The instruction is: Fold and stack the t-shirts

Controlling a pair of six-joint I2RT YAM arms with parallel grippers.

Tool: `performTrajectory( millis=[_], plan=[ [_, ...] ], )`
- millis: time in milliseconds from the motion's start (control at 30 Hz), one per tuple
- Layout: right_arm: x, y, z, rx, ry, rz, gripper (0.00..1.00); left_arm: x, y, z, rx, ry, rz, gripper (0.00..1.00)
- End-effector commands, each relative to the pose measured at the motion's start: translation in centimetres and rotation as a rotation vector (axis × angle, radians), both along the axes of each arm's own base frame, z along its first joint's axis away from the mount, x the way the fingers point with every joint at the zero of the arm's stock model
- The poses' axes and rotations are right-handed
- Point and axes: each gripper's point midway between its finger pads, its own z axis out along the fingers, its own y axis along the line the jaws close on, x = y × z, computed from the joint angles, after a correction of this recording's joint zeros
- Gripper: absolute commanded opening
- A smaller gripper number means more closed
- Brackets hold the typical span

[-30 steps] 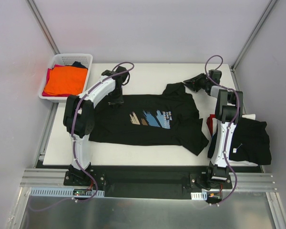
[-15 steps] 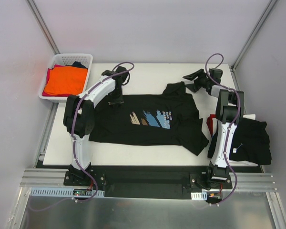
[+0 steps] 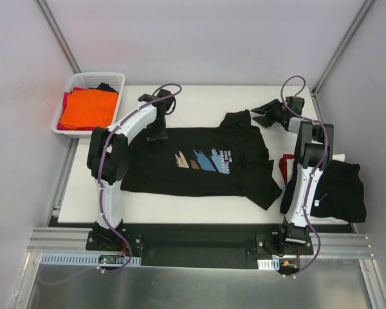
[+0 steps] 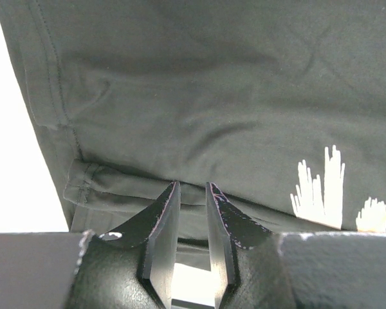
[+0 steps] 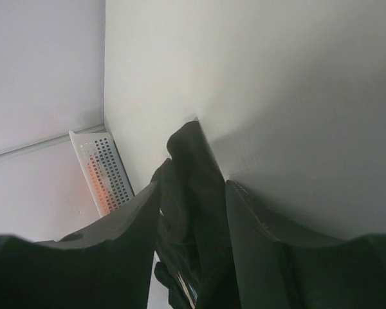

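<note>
The printed black t-shirt (image 3: 180, 177) is being shown spread flat across the middle of the white worktop (image 3: 199, 96). Its brush-stroke print and white lettering are facing up, and its collar is being pointed toward 3 o'clock. One sleeve is being stretched toward 1 o'clock and the other toward 5 o'clock.

At the shirt's 10 o'clock corner the left pincer (image 3: 157, 135) is being held just above the cloth. In the left wrist view its fingers (image 4: 161, 225) are being held only a narrow gap apart. A bunched ridge of the hem is being seen beyond the fingertips, and nothing is being pinched there.

The right pincer (image 3: 256, 113) is being held at 1 o'clock from the shirt's centre, just beside the far sleeve. Its jaws are being held well apart. In the right wrist view the black sleeve is being seen through the gap and beyond the fingertips, and nothing is being clamped. Whether the sleeve is being touched cannot be told.

Off the worktop's 10 o'clock corner, a white lattice basket (image 3: 83, 80) is being filled with an orange t-shirt (image 3: 87, 109) on top of other cloth. At the 4 o'clock edge a black t-shirt pile (image 3: 341, 187) is being shown, with a red t-shirt (image 3: 283, 165) just beside it.
</note>
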Motion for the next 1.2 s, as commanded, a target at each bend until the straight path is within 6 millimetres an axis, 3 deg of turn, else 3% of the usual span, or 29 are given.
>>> performTrajectory(
  millis=[0, 33, 267, 767, 800, 867, 933, 1100, 1167],
  plan=[
    [0.6, 0.7, -0.3, -0.016, -0.006, 0.014, 0.46, 0.2, -0.7, 0.9, -0.009, -0.005, -0.002, 0.23],
    [0.6, 0.8, -0.4, -0.014, -0.004, 0.015, 0.41, 0.2, -0.7, 0.9, -0.008, -0.006, -0.002, 0.23],
    [0.9, 1.5, -1.2, 0.001, 0.001, 0.013, 0.40, -0.2, -0.3, 0.8, 0.006, 0.003, -0.003, 0.23],
    [4.5, 3.2, -0.8, 0.068, -0.037, -0.001, 0.38, -0.1, -0.2, 0.9, 0.011, 0.000, -0.009, 0.23],
    [4.4, 3.3, -0.7, 0.067, -0.038, 0.002, 0.39, -0.1, -0.2, 0.9, 0.013, 0.000, -0.008, 0.23],
    [3.7, 3.7, -1.2, 0.064, -0.021, 0.008, 0.52, -0.1, -0.2, 0.9, 0.011, 0.000, -0.006, 0.23],
    [3.2, 3.6, -0.2, 0.052, -0.040, 0.003, 0.58, 0.0, -0.4, 0.9, 0.003, 0.001, -0.005, 0.23],
    [2.6, 2.7, 5.9, 0.017, -0.154, -0.003, 0.49, 0.1, -1.2, 0.8, -0.031, 0.004, 0.002, 0.22],
    [2.9, 3.6, 7.4, 0.046, -0.172, 0.036, 0.47, 0.3, -1.4, 0.8, -0.038, 0.005, 0.002, 0.22]
  ],
)
